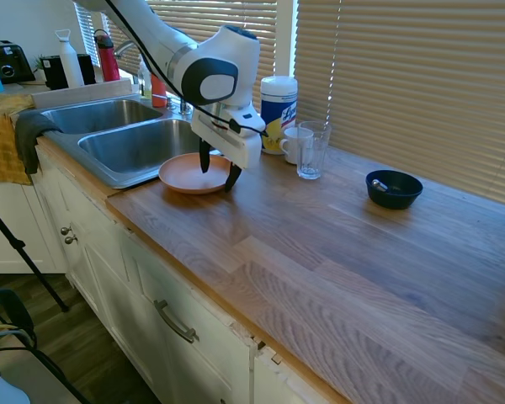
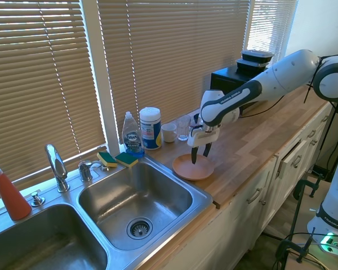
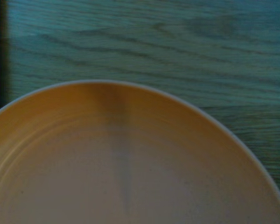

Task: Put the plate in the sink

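The salmon-orange plate [image 1: 188,174] [image 2: 193,167] lies flat on the wooden counter right beside the sink [image 1: 111,178] [image 2: 206,197], next to the nearer basin. My gripper [image 1: 219,171] [image 2: 200,153] points down over the plate's edge farthest from the sink and is open. Both fingers are in the air, well above the plate. The wrist view shows the plate [image 3: 130,177] from close above, with wood grain beyond its rim.
A glass [image 1: 311,150], a white mug [image 1: 293,145] and a wipes canister [image 1: 278,101] stand behind the plate near the blinds. A dark navy bowl [image 1: 393,188] sits farther right. Dish soap [image 2: 132,135], sponges [image 2: 117,159] and the faucet [image 2: 56,166] line the sink's back.
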`<state>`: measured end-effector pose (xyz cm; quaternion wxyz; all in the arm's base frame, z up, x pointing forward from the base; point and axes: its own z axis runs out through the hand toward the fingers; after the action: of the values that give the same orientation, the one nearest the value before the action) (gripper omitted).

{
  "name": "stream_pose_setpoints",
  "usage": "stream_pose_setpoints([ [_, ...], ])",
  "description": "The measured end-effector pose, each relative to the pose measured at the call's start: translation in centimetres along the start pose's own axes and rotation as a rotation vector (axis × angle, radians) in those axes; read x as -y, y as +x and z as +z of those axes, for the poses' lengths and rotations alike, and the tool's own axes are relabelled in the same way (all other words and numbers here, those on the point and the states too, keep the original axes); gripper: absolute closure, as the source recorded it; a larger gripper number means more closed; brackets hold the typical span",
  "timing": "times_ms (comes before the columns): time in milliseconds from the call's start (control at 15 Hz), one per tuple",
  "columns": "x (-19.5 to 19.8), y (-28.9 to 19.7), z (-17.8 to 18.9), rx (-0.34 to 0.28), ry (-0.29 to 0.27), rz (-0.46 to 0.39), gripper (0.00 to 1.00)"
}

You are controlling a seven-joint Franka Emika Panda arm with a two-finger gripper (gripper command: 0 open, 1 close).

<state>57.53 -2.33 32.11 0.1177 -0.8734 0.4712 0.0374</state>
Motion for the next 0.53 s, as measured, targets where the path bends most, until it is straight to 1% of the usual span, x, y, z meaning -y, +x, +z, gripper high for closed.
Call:
stream_pose_setpoints([
  [267,-0.20,-0.12,0.33,0.023,-0.013,-0.010,1.00],
  [400,-0.32,0.05,0.40,0.028,-0.013,-0.010,1.00],
  [533,-0.63,0.35,0.50,0.045,-0.008,-0.012,1.00],
])
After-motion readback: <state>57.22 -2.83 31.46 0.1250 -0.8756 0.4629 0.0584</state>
